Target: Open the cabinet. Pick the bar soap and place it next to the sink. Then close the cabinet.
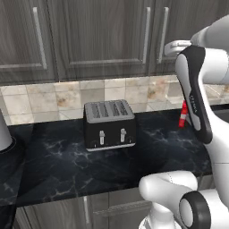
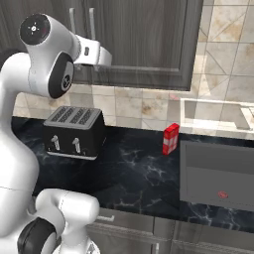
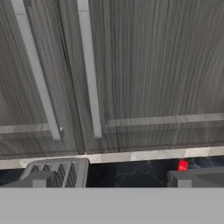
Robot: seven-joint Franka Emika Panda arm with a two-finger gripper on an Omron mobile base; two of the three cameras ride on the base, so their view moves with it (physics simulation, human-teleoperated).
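- While both doors of the cabinet stand shut, the bar soap cannot be seen; by my judgement it lies inside, on a shelf behind them.
- Fingers: the tips are hidden in every view, but they stand spread wide apart and hold nothing that I can see.
- Two long silver handles run upright just beside the seam between the doors, one on either side of it; the hand looks straight at them from close by.
- Judged handling of the door: stiff, hinged, fairly heavy. Best hold is across a handle bar, low down, then pull along the door's arc. Smooth metal may slip.
- Judged handling of the soap: small, light, hard, slick. Best pinched across its narrow sides.
- Below the cabinet sits the toaster on the black surface; a red-and-white box stands off to the right of it, and the sink further right still.
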